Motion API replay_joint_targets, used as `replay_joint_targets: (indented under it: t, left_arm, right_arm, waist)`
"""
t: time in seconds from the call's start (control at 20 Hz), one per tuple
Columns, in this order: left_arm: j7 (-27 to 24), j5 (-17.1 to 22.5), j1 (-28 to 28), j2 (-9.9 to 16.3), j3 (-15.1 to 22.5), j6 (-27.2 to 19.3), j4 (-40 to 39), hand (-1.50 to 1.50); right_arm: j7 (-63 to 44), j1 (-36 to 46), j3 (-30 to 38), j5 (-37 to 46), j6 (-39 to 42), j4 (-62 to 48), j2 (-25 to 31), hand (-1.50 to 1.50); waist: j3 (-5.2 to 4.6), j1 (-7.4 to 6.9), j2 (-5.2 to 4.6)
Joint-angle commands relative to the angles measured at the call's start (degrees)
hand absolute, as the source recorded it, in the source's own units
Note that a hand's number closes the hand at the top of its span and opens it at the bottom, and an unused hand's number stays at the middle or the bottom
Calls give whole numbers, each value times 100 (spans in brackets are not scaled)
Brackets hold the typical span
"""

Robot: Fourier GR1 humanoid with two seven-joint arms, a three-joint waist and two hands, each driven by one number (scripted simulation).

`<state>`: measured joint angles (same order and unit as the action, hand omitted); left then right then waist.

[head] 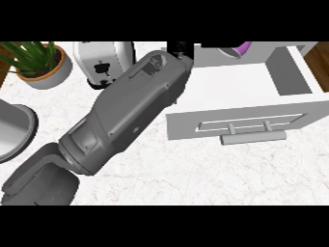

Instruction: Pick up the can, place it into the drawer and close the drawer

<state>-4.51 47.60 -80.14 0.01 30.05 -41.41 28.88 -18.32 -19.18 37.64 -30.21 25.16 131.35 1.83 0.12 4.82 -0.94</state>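
Observation:
The white drawer (289, 72) stands open at the right, its front panel and bar handle (253, 138) facing me. At its far end, cut off by the view's top edge, shows a small purple and grey piece that looks like the can (239, 48). My left forearm (128, 111) stretches from the lower left up to the drawer's far left corner. Only a small black part of my left hand (179, 48) shows there, a short way left of the can. Whether it touches the can is hidden. My right hand is out of view.
A white toaster (104, 60) stands at the back, just left of my forearm. A potted plant (42, 65) sits at the back left corner. A round grey metal vessel (2, 129) lies at the left edge. Wooden floor shows beyond the counter's corners.

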Motion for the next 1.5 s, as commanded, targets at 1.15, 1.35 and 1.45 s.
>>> replay_joint_targets:
  t: [1.15,1.35,1.45]
  left_arm:
    - [-1054,1134,-70,-1,425,-331,-183,-150]
    - [-1239,1211,-9,-1,508,-403,52,-150]
    - [-1378,1263,21,-1,612,-617,89,-150]
  right_arm:
    - [853,596,-246,1502,447,843,291,-150]
    - [1174,904,-578,2536,463,817,320,-150]
    - [1127,1217,-788,2904,430,851,529,-150]
  waist:
    - [-5,-61,-19]
    - [-6,-204,1]
    - [-7,-176,-16]
